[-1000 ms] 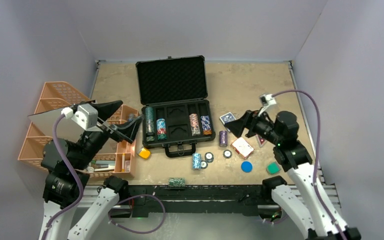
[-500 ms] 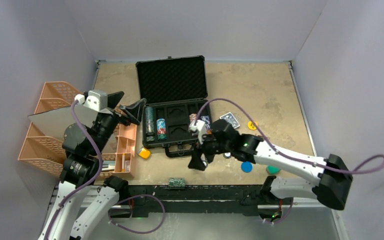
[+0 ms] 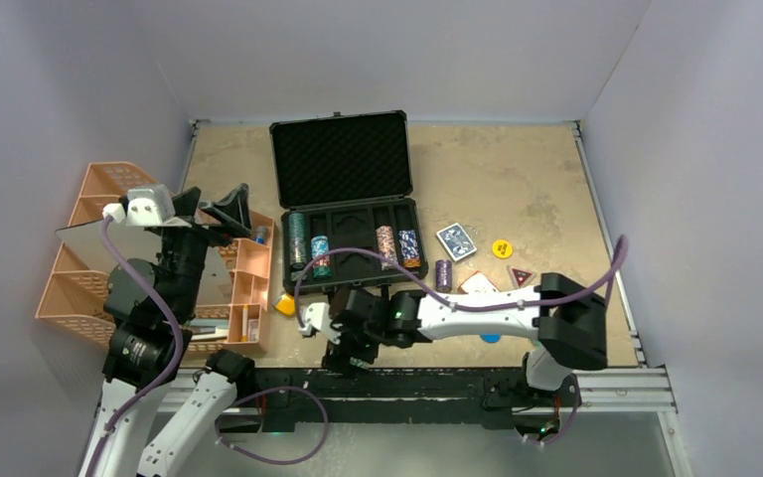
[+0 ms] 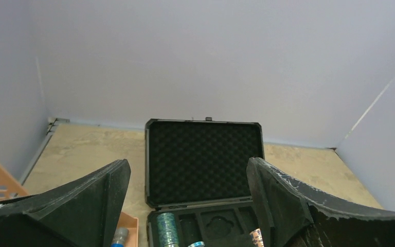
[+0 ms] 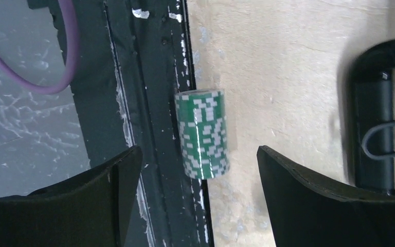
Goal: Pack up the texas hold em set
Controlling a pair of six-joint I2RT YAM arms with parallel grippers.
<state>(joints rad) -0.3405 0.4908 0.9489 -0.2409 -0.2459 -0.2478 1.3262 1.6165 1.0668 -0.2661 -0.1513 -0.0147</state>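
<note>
While your right arm swung: it left the loose pieces on the right and crossed to the table's near edge, bringing the right gripper (image 5: 198, 153) over the green chip stack (image 5: 202, 134).
Right fingers: spread wide, one on each side of the stack, touching nothing.
Green chip stack: on its side at the very lip, partly over the black frame.
Meaning for you: the grasp looked lined up, but I judge a nudge could roll it off.
Left gripper (image 4: 187, 164): raised, facing the briefcase (image 4: 204, 154), jaws apart and empty.
Briefcase: open, with four chip stacks in its tray and the middle slots unfilled.
Still out: blue deck (image 3: 456, 239), yellow button (image 3: 502, 248), purple chip stack (image 3: 443, 274).
In the way: the case handle (image 5: 374, 128) just beyond the stack; your forearm partly hid the red deck (image 3: 477, 282).
</note>
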